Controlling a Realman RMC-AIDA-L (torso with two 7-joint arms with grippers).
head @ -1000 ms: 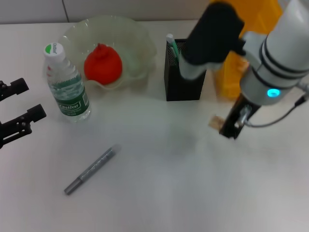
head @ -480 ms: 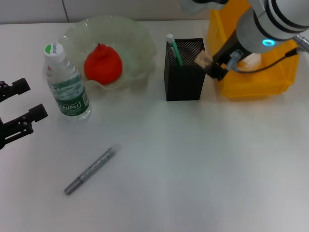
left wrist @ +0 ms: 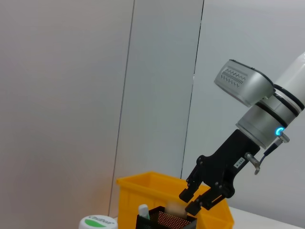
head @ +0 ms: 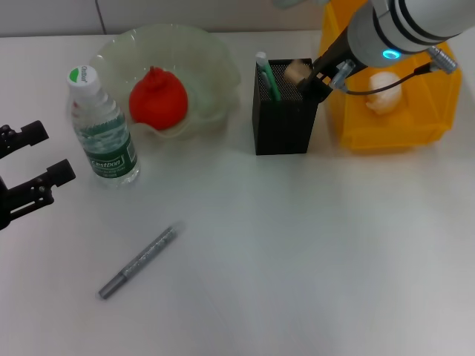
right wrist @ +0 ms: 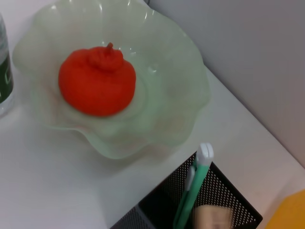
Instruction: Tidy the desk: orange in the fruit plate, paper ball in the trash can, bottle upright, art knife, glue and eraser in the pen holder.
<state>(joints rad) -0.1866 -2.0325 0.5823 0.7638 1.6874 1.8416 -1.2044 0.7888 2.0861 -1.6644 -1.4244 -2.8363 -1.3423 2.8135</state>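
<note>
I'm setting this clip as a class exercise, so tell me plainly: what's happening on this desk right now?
The right end effector releases the eraser over the black pen holder, which already has a green art knife in it. The orange sits in the fruit plate, the bottle stands upright, and a paper ball lies in the yellow trash can. A grey glue pen lies on the desk. The left end effector waits open.

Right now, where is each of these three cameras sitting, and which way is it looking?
Head view: above the desk, looking down; left gripper idle at the edge, right gripper releasing the eraser over the pen holder.
Left wrist view: low, looking across at the right gripper.
Right wrist view: looking down at the orange in the fruit plate.
All three views show the pen holder.
</note>
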